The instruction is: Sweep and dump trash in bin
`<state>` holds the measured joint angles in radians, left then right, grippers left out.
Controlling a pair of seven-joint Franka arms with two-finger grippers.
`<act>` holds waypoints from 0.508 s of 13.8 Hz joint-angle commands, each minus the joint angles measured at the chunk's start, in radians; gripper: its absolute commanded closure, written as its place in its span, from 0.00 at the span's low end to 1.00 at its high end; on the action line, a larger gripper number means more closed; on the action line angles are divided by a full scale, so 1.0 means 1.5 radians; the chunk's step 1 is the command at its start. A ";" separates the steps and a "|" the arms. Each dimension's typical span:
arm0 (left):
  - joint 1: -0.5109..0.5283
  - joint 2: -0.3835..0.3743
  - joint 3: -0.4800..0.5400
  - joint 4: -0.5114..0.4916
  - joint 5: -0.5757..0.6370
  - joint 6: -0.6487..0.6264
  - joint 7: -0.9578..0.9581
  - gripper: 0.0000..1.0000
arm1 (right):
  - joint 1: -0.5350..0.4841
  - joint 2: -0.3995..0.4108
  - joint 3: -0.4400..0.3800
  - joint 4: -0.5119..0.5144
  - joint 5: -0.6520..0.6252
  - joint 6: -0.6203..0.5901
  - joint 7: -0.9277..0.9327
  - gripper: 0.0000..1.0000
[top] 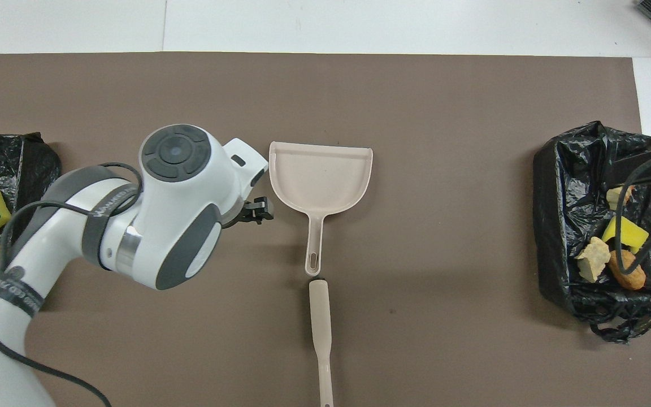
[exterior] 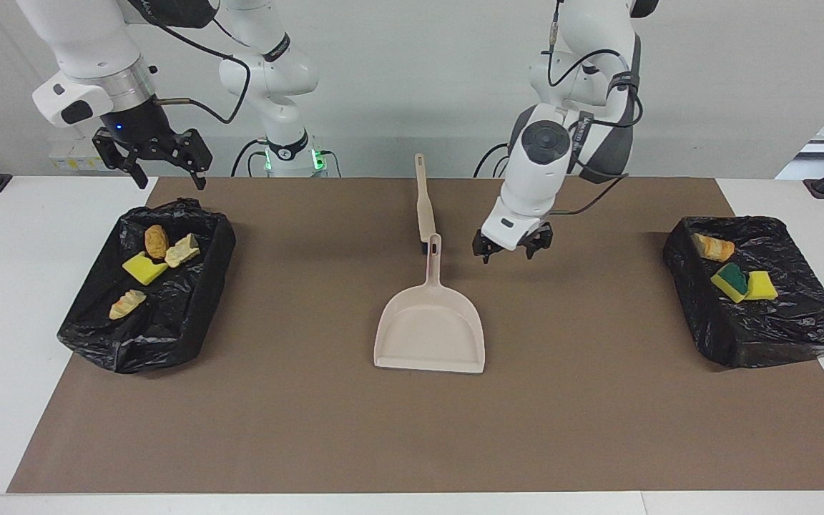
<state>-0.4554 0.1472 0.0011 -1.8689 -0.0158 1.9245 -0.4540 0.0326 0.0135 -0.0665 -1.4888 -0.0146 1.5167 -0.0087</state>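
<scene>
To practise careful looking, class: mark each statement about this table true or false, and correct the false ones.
1. The dustpan holds a yellow sponge. False: it is empty.
2. The left gripper grips the dustpan's handle. False: it is open, over the brown mat beside the handle.
3. The bin at the right arm's end holds four scraps. True.
4. The right gripper hangs open, holding nothing. True.
</scene>
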 commanded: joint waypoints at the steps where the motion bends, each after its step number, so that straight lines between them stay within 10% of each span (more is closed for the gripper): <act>1: 0.069 -0.112 -0.007 -0.106 0.008 0.002 0.114 0.00 | -0.008 -0.006 0.011 -0.011 0.001 0.007 0.011 0.00; 7: 0.179 -0.187 -0.006 -0.091 0.009 -0.053 0.288 0.00 | -0.004 -0.011 0.011 -0.015 0.002 0.003 0.012 0.00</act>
<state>-0.2204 -0.1090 0.0044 -2.0330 -0.0132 1.8941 -0.0821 0.0332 0.0135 -0.0617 -1.4914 -0.0146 1.5167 -0.0086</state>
